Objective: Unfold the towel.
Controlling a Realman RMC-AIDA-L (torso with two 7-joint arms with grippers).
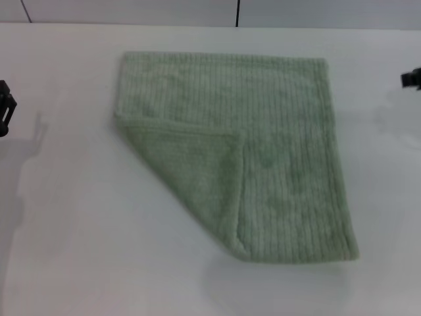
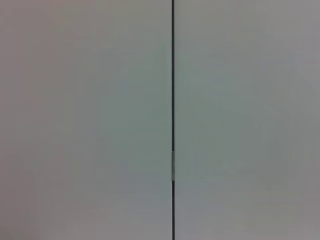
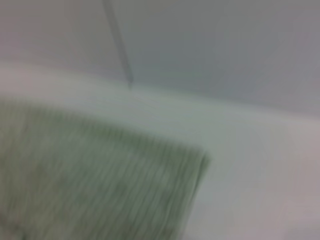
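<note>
The pale mint-green ribbed towel (image 1: 263, 145) lies flat on the white table (image 1: 79, 224) in the head view. Its near-left corner is folded over onto the cloth, forming a triangular flap (image 1: 191, 174) with a hemmed edge along its top. My left gripper (image 1: 5, 105) shows only as a black part at the far left edge, well clear of the towel. My right gripper (image 1: 412, 79) peeks in at the far right edge, also apart from the cloth. The right wrist view shows one towel (image 3: 95, 180) corner on the table.
A grey wall (image 1: 197, 10) with dark vertical seams runs behind the table's back edge. The left wrist view shows only a wall panel seam (image 2: 172, 100). Bare tabletop surrounds the towel on all sides.
</note>
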